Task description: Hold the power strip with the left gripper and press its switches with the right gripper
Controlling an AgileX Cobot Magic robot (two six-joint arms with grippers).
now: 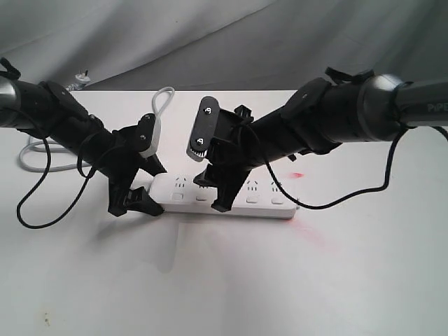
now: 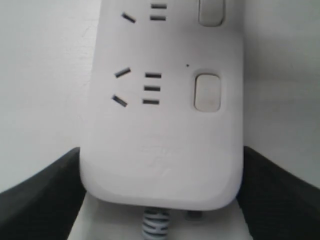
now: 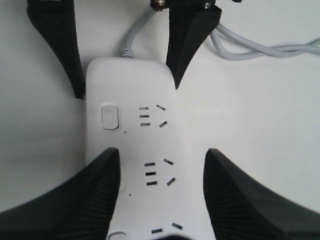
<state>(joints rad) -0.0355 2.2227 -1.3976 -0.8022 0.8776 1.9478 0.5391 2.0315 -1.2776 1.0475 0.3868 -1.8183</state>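
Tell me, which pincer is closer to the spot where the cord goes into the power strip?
Left. The left pincer hugs both sides of the power strip right where the cord enters. The right pincer hangs over the sockets further along, away from that end.

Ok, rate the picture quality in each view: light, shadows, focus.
Exterior view: soft even light, faint shadows on the table, a pink tinge near the power strip right end. Left wrist view: strip slightly soft, left gripper's fingers dark and blurred. Right wrist view: sockets crisp, no glare.
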